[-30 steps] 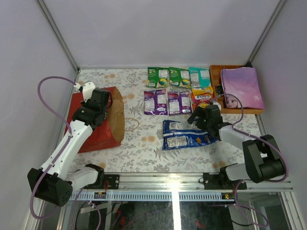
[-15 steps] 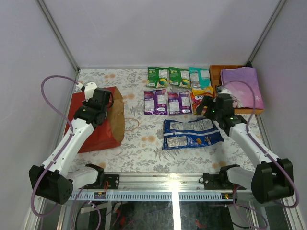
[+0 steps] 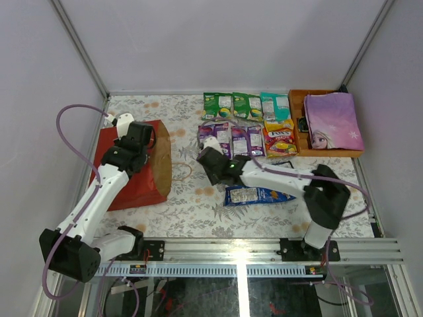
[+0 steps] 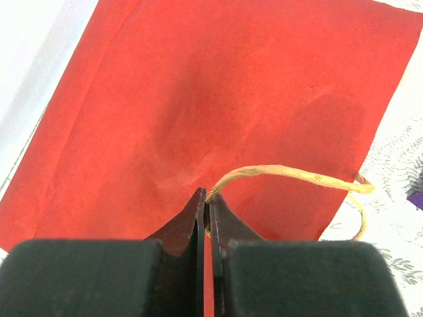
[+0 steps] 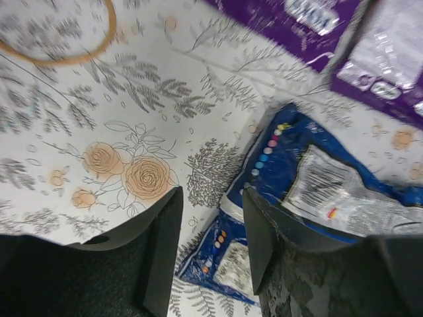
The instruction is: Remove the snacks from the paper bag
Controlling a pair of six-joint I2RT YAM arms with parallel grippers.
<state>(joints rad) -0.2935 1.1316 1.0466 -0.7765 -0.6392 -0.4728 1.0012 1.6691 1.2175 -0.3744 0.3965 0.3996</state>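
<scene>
The red paper bag (image 3: 132, 175) lies flat at the left, its kraft inside showing at the mouth. My left gripper (image 3: 135, 142) is shut on its twine handle (image 4: 297, 174), over the red paper (image 4: 198, 99). Snacks lie in rows at the back: green (image 3: 217, 105), teal (image 3: 274, 104), purple (image 3: 215, 137) and yellow-red (image 3: 279, 135) packets. The larger blue bag (image 3: 254, 195) lies nearer. My right gripper (image 3: 210, 165) hovers at the blue bag's (image 5: 317, 191) left edge, jaws apart with nothing between them (image 5: 211, 198).
A wooden tray (image 3: 296, 99) at the back right carries a purple princess book (image 3: 332, 119). A loose twine loop (image 3: 182, 172) lies by the bag's mouth. The right arm (image 3: 284, 177) stretches across the blue bag. Purple packets (image 5: 317, 20) show beyond the right fingers.
My right arm has swung left from beside the tray to the blue bag's left edge, and its jaws have narrowed. The left arm has kept still on the handle.
</scene>
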